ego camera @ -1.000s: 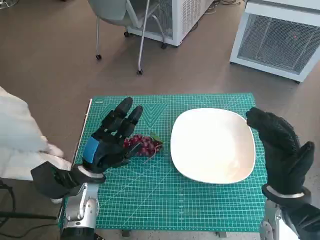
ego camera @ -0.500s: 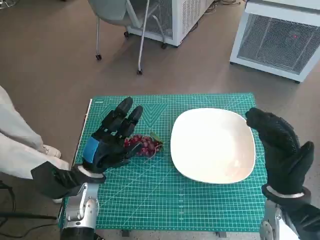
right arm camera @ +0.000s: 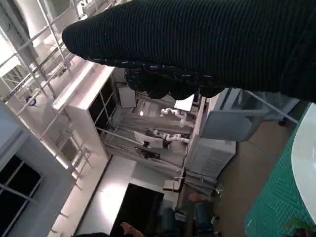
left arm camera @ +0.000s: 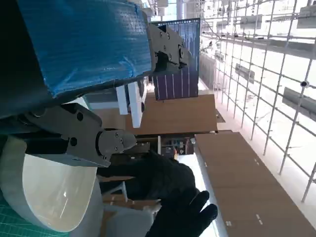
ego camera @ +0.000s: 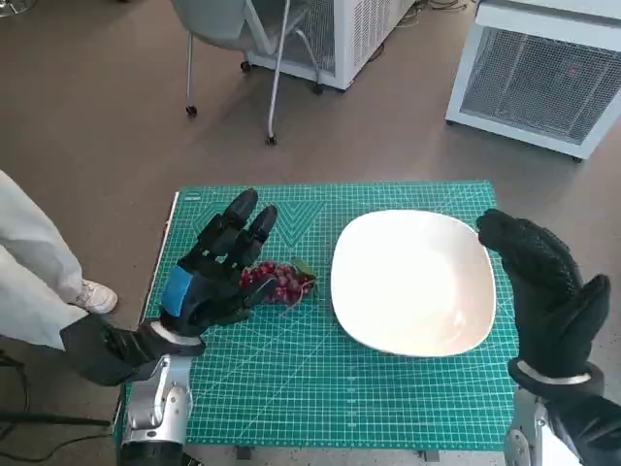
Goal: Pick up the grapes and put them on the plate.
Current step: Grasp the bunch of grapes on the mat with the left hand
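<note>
A bunch of dark red grapes [ego camera: 279, 282] with a green leaf lies on the green cutting mat [ego camera: 320, 388], just left of the white plate [ego camera: 412, 282]. My left hand [ego camera: 215, 264] hovers over the left side of the bunch, fingers spread, holding nothing; it covers part of the grapes. My gloved right hand [ego camera: 548, 291] stands raised at the plate's right edge, fingers apart and empty. The left wrist view shows the plate [left arm camera: 49, 192] and the right hand [left arm camera: 170, 192]. The right wrist view shows the glove [right arm camera: 207, 44] and a sliver of plate [right arm camera: 305, 158].
The mat covers a small table. A wheeled chair [ego camera: 243, 39] and white cabinets [ego camera: 543, 73] stand on the brown floor beyond it. A person's pale trouser leg and shoe [ego camera: 92, 296] are by the table's left side.
The person's leg and shoe at the left have drawn back from the table. Both hands and the grapes stay where they were.
</note>
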